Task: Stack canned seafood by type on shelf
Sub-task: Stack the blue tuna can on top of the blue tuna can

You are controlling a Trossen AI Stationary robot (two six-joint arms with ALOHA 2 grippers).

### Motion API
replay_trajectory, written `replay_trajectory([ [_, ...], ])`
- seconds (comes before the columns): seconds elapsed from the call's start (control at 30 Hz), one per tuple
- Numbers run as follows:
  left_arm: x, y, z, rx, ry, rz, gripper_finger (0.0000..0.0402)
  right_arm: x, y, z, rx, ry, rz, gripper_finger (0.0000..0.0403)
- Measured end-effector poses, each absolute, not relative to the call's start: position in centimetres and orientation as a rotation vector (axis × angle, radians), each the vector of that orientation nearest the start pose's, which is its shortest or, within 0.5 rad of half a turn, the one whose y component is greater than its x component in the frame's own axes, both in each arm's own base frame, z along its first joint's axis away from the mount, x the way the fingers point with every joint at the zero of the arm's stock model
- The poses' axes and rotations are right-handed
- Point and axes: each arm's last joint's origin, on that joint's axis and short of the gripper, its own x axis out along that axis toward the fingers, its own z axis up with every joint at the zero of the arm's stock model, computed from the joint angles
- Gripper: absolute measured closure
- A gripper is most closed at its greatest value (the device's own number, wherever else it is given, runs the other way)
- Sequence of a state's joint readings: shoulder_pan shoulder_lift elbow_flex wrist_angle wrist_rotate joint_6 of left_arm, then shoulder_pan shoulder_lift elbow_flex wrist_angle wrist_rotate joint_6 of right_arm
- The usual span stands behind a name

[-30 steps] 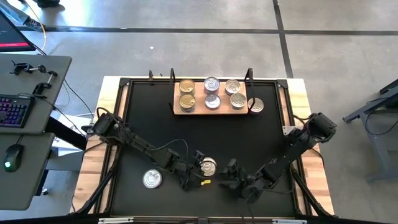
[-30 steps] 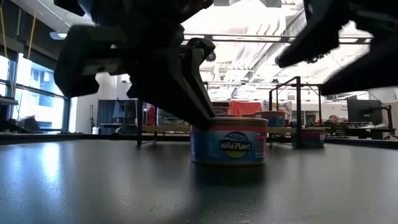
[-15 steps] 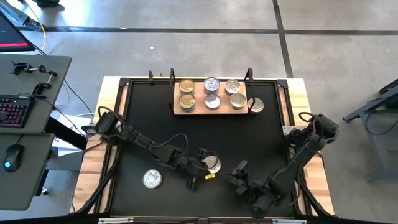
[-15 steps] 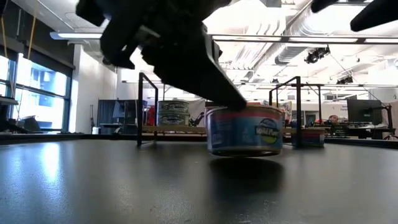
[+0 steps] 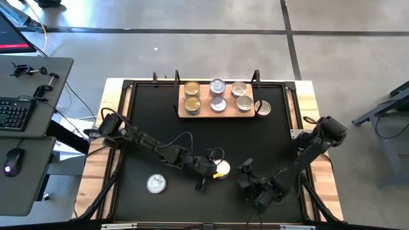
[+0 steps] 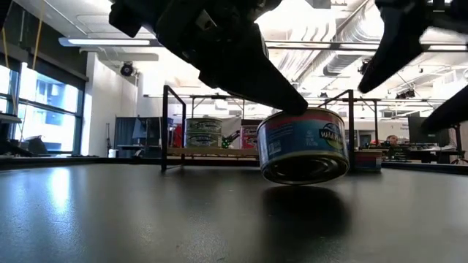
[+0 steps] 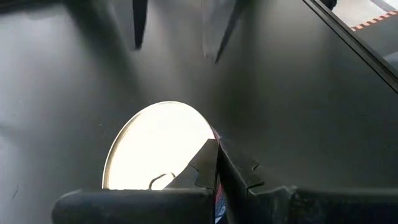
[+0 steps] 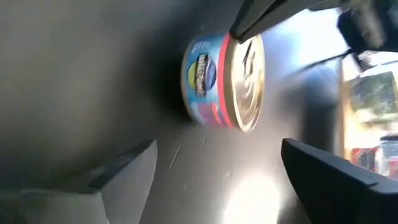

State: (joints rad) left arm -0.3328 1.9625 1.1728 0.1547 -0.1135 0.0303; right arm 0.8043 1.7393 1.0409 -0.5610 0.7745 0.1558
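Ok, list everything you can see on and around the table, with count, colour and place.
Shelf: one, pale wood, far middle of the mat.
Cans on shelf: six; two gold-lidded at its left, four silver.
Can beside shelf: one, just off its right end.
Loose can: one, silver, near left of the mat.
Held can: one, blue and red label, tilted, lifted off the mat.
Mat: one, black.
Keyboard and mouse: on the grey side desk.
Left gripper: shut on held can.
Right gripper: open, beside it.
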Motion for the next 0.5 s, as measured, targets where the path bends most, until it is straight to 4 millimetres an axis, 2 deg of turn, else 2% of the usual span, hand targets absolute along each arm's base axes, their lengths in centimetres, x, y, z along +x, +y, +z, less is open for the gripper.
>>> replay_trajectory([
  [0.13, 39.3, -13.0, 15.9, 0.166, 0.611, -0.215, 0.0401, 23.4, 20.9, 14.4, -0.775, 0.709, -0.081, 0.0072],
  [0.3, 39.6, -12.6, 16.3, 0.153, 0.574, -0.205, 0.0401, 24.8, 19.6, 13.0, -0.867, 0.593, -0.056, 0.0075],
  [0.5, 40.1, -12.0, 16.7, 0.139, 0.525, -0.186, 0.0401, 26.5, 18.2, 11.8, -0.791, 0.614, -0.056, 0.0077],
])
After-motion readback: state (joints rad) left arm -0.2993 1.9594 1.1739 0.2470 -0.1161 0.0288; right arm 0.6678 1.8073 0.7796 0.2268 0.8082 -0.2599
